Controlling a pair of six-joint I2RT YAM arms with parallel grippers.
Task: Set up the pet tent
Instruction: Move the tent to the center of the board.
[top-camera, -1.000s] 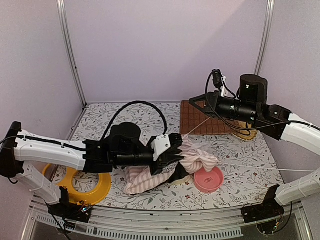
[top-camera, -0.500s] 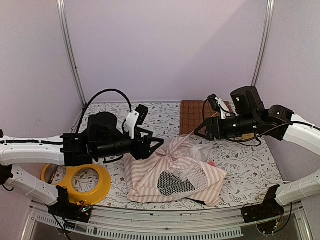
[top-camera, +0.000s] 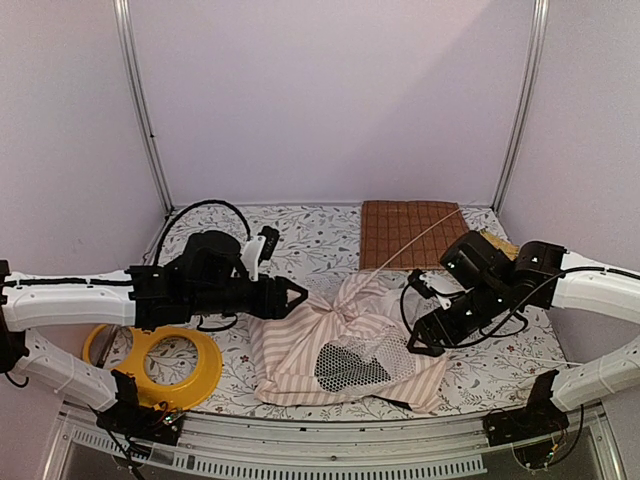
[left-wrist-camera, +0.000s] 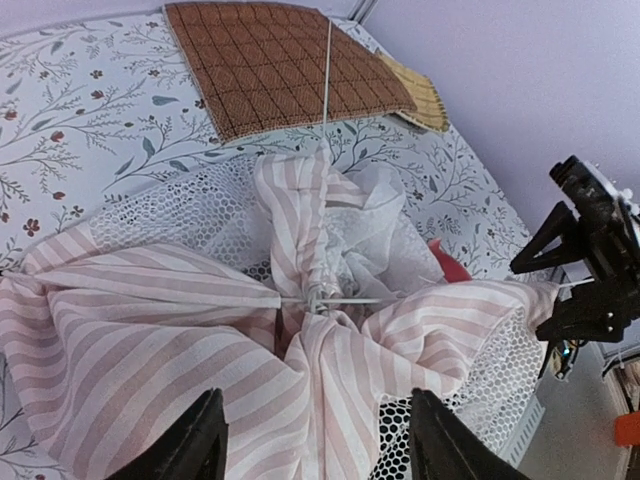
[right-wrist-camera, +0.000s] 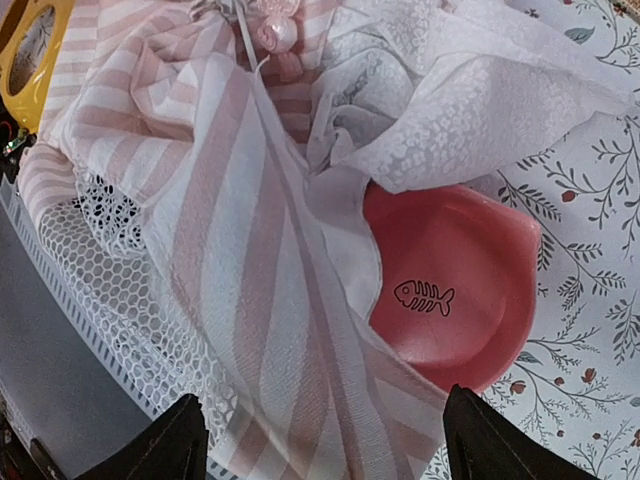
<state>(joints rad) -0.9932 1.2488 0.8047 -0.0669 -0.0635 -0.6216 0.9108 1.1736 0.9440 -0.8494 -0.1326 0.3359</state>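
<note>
The pet tent lies slumped on the counter, lower centre of the top view, spread left to right between my arms. My left fingers gape empty at its upper-left edge, facing the pole hub. My right fingers, also apart and empty, hang over its right edge, arguably nearer.

Pet tent pink-white striped, white mesh; bowl pink, fish motif; mat brown quilted.
</note>
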